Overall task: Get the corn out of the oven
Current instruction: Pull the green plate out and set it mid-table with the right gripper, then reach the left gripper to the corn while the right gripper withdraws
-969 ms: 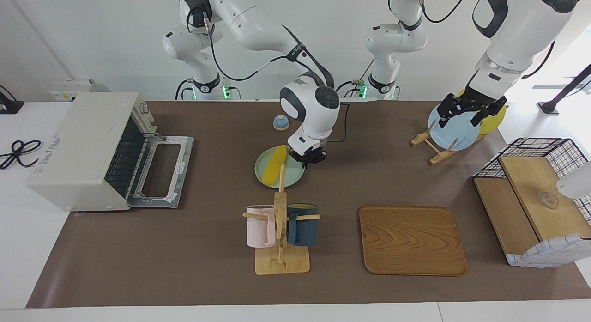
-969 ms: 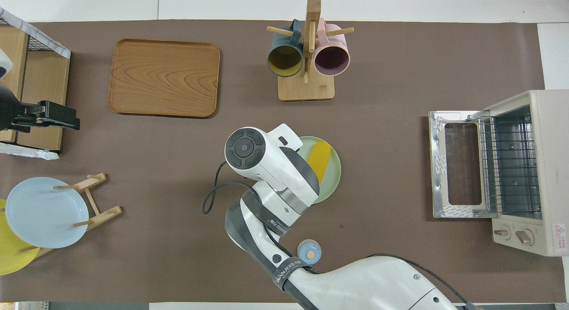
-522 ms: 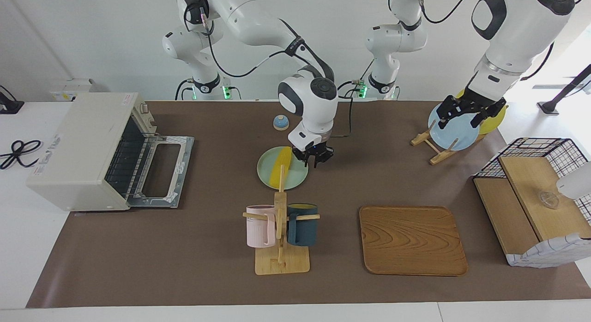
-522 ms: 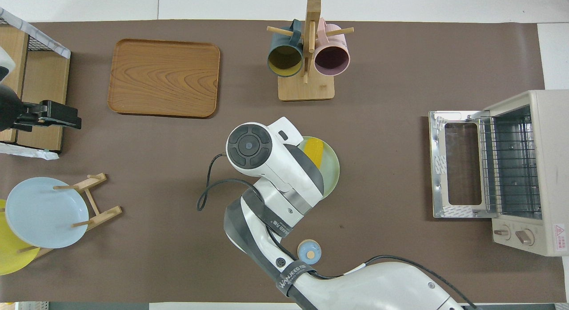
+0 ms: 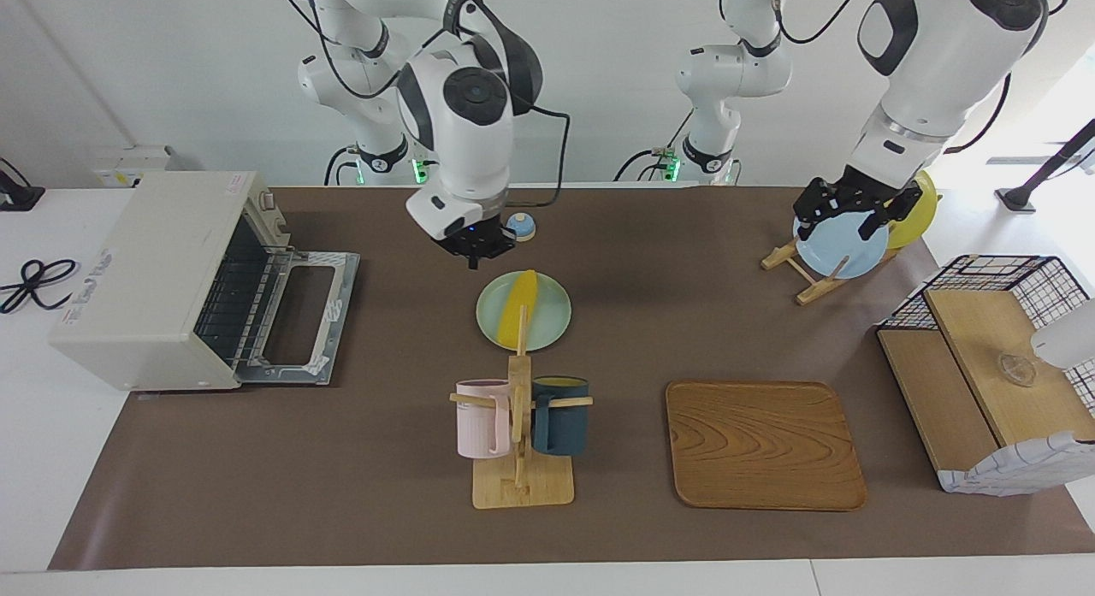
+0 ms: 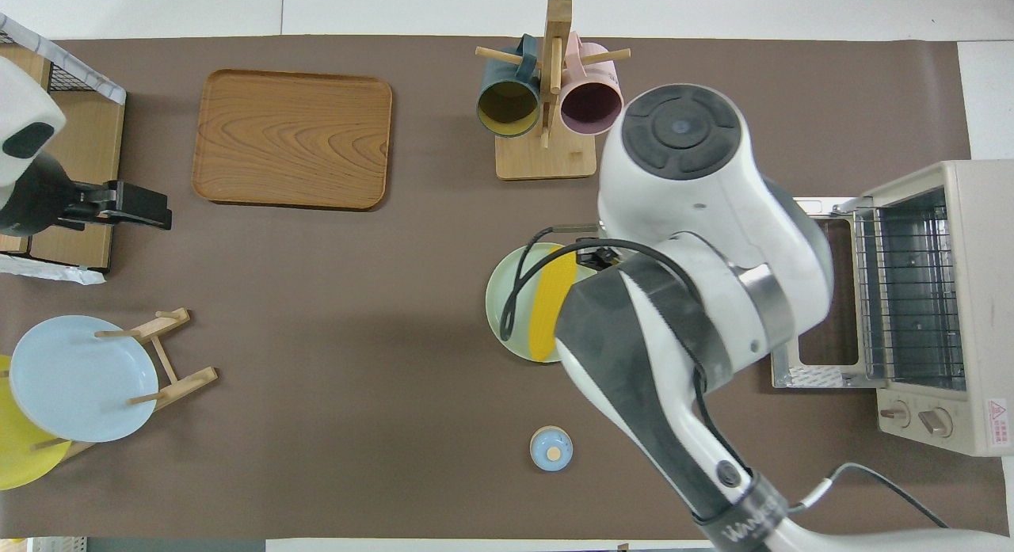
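The yellow corn (image 5: 519,309) lies on a pale green plate (image 5: 547,318) in the middle of the table; it also shows in the overhead view (image 6: 550,302). The off-white oven (image 5: 154,275) stands at the right arm's end of the table, with its door (image 5: 295,318) dropped open and its wire rack bare. My right gripper (image 5: 473,252) hangs empty in the air, over the table just oven-side of the plate. My left gripper (image 5: 843,215) is open and waits in the air beside the blue plate (image 5: 843,245) in a wooden rack.
A small blue bell (image 5: 520,227) sits nearer to the robots than the green plate. A mug tree (image 5: 520,425) with a pink and a dark blue mug stands farther out. A wooden tray (image 5: 761,446) and a wire basket (image 5: 992,374) lie toward the left arm's end.
My right gripper has risen from beside the green plate and swung toward the oven's end of the table. The corn stays on the plate. The left arm has barely moved.
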### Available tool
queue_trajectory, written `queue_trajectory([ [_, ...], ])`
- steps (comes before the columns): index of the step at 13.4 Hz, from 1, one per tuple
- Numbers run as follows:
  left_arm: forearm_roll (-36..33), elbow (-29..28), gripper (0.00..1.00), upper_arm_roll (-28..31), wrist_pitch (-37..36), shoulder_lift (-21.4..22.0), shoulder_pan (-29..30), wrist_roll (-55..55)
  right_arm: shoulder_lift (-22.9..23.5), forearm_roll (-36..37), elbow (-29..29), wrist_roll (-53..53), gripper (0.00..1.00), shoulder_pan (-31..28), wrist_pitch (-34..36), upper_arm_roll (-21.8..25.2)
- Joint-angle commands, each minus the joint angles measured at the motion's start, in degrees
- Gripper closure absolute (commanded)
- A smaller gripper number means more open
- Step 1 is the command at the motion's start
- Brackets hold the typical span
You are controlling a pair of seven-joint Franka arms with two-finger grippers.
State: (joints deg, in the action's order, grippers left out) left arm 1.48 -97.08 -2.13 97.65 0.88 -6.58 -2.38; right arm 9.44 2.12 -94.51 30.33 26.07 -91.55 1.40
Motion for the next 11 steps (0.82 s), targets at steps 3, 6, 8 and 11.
queue_trajectory([
  [3, 2.56, -6.89, 0.0, 0.46, 9.65, -0.61, -10.88, -8.33, -9.6, -0.19, -23.92, -6.67, 1.0, -6.8, -10.8, -0.78],
  [6, 3.01, -7.69, 0.0, 0.37, 14.48, -3.94, -18.97, -14.75, -13.21, 0.25, -35.8, -13.25, 1.0, -10.06, -24.88, -0.69],
  [8, 3.01, -7.78, 0.0, 0.46, 19.75, -7.8, -24.68, -19.48, -13.48, 2.26, -38.54, -15.38, 1.0, -13.22, -28.5, -0.69],
  [11, 3.09, -8.04, 0.0, 0.37, 26.44, -12.12, -30.41, -22.5, -12.43, 2.45, -41.18, -15.65, 1.0, -16.39, -33.16, -0.78],
])
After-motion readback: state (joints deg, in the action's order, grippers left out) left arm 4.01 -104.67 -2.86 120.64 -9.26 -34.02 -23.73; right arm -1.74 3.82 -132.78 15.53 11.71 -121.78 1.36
